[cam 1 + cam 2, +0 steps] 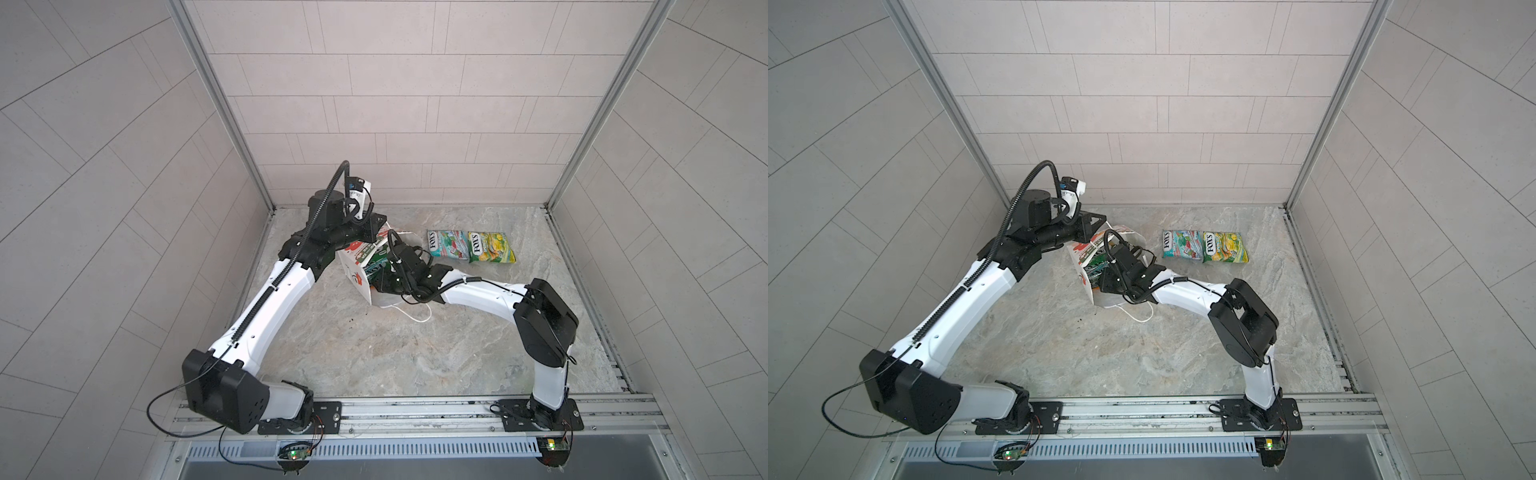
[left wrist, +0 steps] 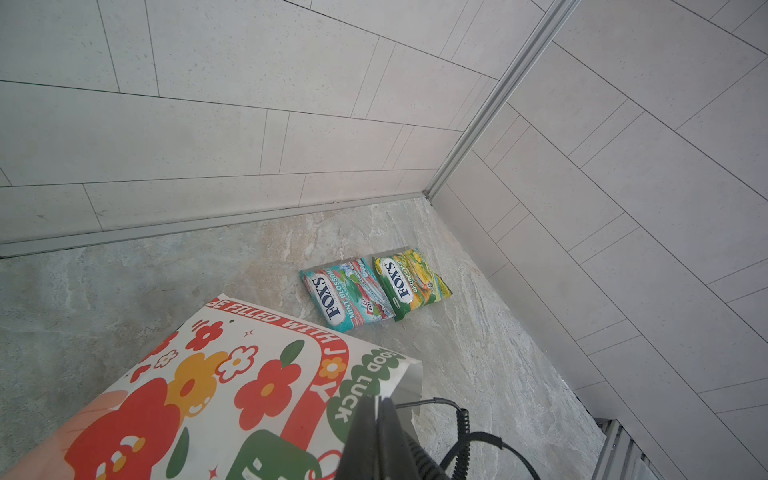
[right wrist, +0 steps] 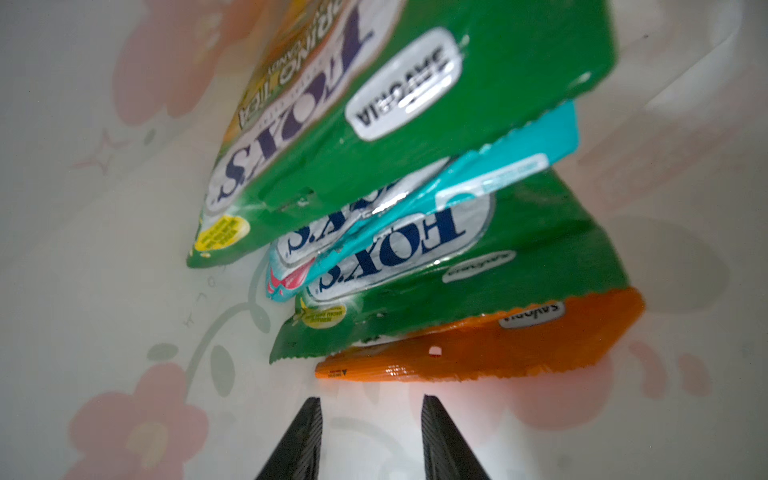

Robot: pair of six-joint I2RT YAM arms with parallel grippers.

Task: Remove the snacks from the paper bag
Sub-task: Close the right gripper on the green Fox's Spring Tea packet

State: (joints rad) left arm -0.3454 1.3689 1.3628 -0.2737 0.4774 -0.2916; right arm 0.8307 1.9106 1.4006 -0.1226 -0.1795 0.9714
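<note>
Paper bag lay tipped over toward 11 o'clock of the table, its rim pinched by the left gripper. Right gripper sat inside it, jaws spread and empty, just short of the orange snack. At 2 o'clock from the bag, a teal snack and a green snack lay touching.

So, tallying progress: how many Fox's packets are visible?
6. Teal and yellow-green side by side on the table; four stacked inside the bag: green, teal, second green, orange. Possibly more hidden.
</note>
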